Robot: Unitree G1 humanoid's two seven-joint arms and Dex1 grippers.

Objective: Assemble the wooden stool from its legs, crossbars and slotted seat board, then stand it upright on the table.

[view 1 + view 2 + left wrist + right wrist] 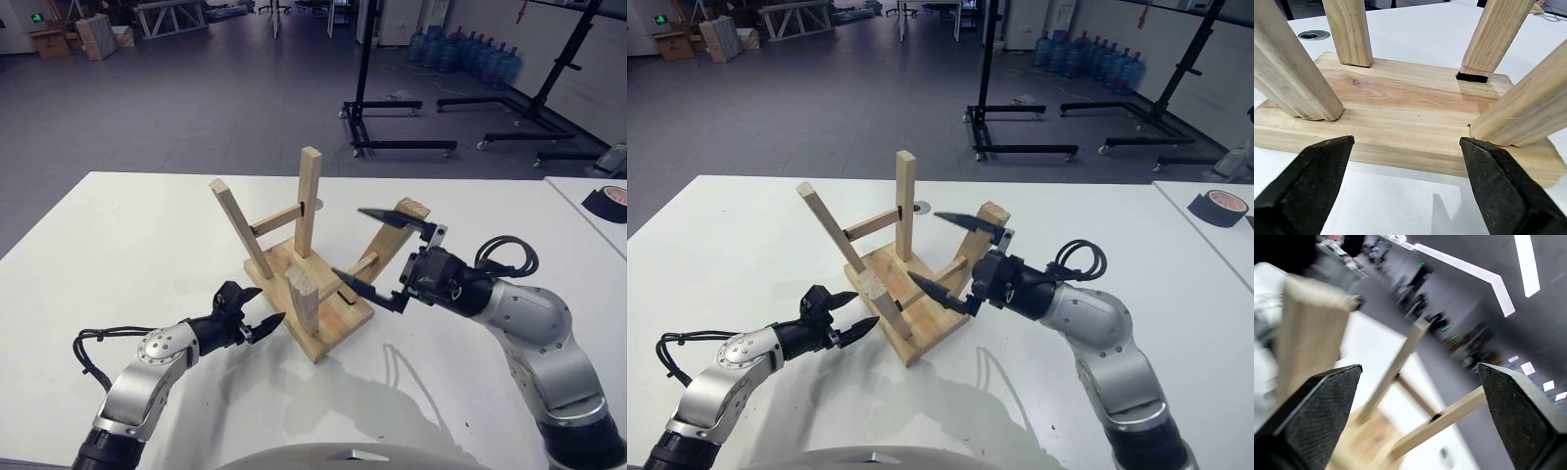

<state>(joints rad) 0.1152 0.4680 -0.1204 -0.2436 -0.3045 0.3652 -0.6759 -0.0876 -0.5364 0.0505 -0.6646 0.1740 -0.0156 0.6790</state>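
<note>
The wooden stool lies upside down on the white table, its slotted seat board [328,318] flat and its legs pointing up. A tilted leg [238,227] and an upright leg [308,201] are joined by a crossbar [277,219]. A short leg [304,299] stands nearest me. My left gripper [255,308] is open, low at the board's near-left edge, with the board's edge [1400,147] just beyond its fingertips [1308,181]. My right gripper [349,243] is open, its fingers spread wide near the right leg [400,227] and the second crossbar [362,264].
A black tape roll [605,203] lies on the neighbouring table at the far right. A round grommet hole [316,207] sits in the tabletop behind the stool. Black wheeled stands [402,108] occupy the floor beyond the table's far edge.
</note>
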